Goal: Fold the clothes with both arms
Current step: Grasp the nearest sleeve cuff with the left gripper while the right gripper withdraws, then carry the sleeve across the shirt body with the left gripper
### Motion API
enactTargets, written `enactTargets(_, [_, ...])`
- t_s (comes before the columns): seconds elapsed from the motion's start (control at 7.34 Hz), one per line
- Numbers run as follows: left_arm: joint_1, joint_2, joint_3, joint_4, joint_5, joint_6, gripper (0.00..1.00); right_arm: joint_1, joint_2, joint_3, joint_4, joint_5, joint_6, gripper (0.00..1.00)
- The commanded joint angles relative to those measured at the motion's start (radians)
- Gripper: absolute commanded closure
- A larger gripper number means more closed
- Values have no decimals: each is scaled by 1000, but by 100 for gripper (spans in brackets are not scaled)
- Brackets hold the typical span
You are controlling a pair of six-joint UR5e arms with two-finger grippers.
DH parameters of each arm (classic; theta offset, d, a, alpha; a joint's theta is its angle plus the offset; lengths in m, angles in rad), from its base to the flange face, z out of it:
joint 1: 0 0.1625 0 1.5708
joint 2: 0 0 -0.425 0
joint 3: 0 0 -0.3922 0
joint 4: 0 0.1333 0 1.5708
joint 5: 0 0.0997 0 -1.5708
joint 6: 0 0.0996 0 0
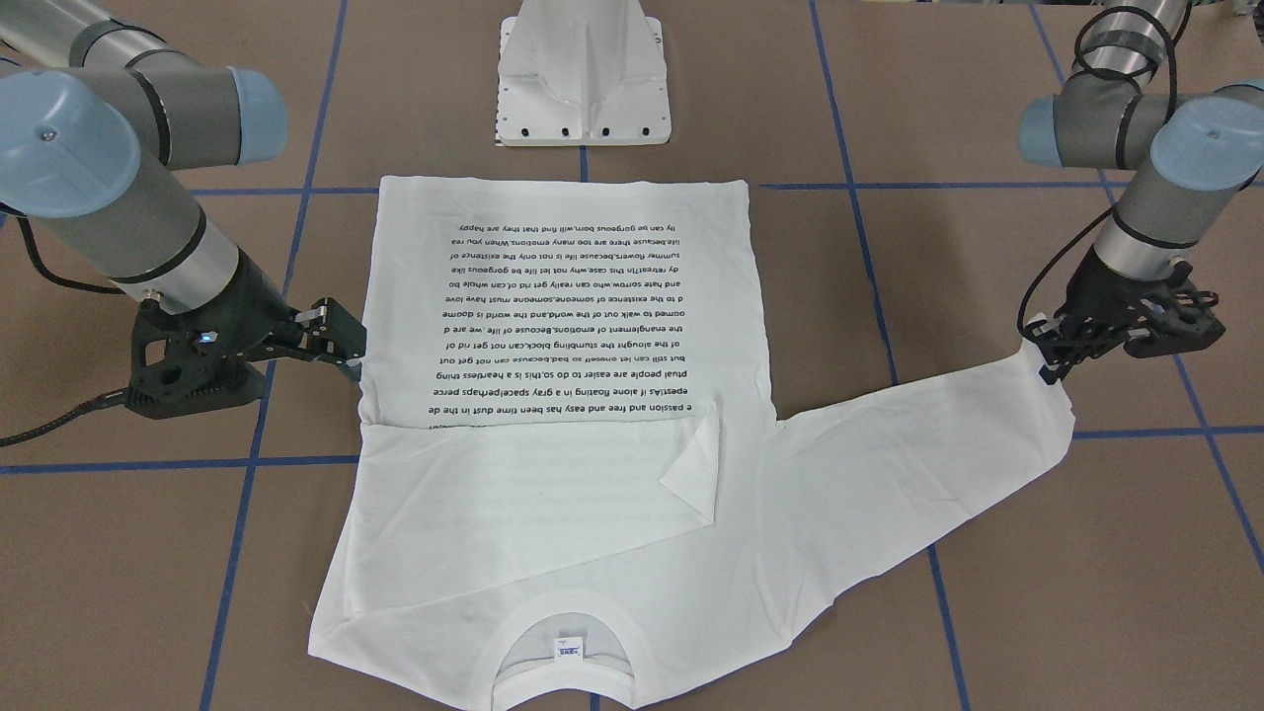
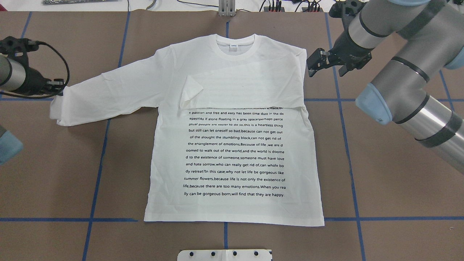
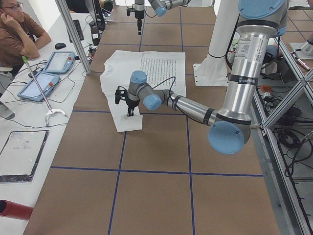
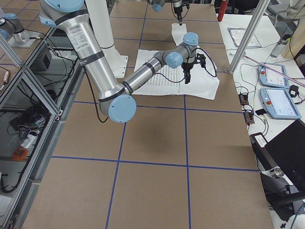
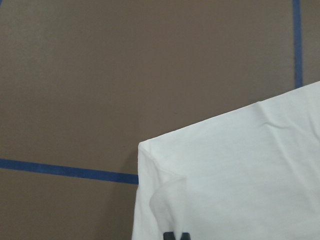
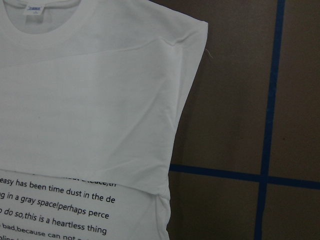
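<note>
Front view: a smooth white T-shirt (image 1: 563, 474) lies flat on the brown, tape-gridded tabletop (image 1: 987, 612), with its ribbed collar at 6 o'clock, its hem at 12 and the print facing up. One sleeve is folded across the chest and the other stretches toward 3, where the left claw (image 1: 1045, 365) is clamped on the cuff. Overhead: the right claw (image 2: 312, 64), fingers apart, hovers just beside the shoulder

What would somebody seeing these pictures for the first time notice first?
The white T-shirt lying flat in the middle of the table, its block of black text face up, grabs the eye first. A folded sleeve lies across the chest, while the outstretched sleeve reaches the left end effector at its cuff. The right end effector sits open beside the opposite shoulder.
</note>
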Motion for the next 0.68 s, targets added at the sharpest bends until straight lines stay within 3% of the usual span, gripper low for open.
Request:
enactTargets(0.0, [4,-275,-12,277,-67,-44,100,39,-146,57,9,8,-112,0])
enactTargets(0.27, [10,-482,20,301,-156,-198,100,114,-278,70,12,8,-272,0])
enactTargets(0.54, [15,-671,78,298,-234,-329,100,169,-339,60,10,26,-377,0])
